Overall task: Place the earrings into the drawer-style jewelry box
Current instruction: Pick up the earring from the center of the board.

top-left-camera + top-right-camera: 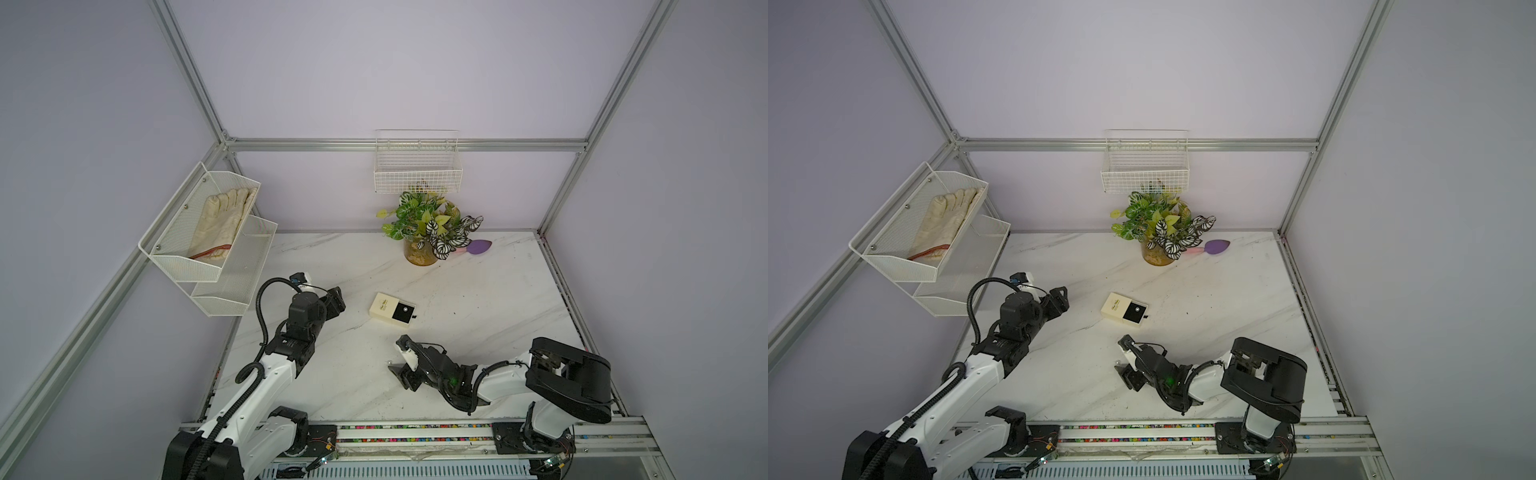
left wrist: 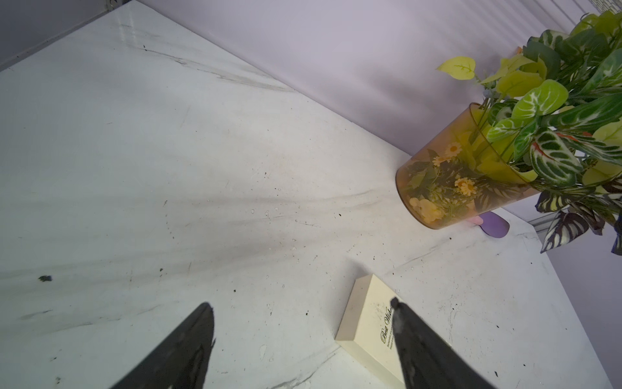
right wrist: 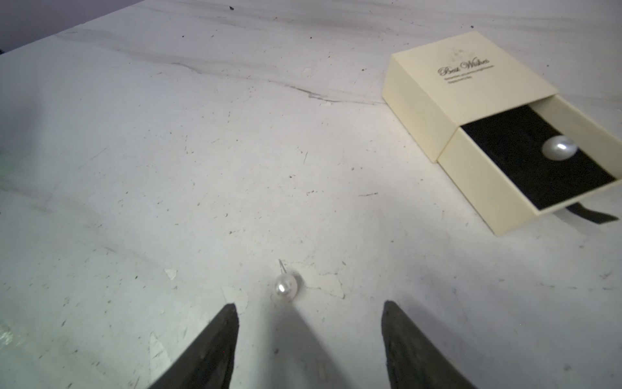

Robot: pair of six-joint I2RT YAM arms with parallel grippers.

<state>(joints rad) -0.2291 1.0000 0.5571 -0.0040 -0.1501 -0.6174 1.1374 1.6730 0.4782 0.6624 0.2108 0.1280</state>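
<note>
Ahead of the right gripper (image 3: 309, 303), jaws spread, lies one earring (image 3: 286, 287)

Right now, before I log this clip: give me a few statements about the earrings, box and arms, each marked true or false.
1. One earring lies in the box's pulled-out drawer. True.
2. The other earring is clamped in the right arm's jaws. False: it lies on the table just ahead of the open jaws, untouched.
3. The left arm's jaws are open and empty. True.
4. The plant stands between the box and the right arm. False: it stands behind the box, at the table's far edge.
</note>
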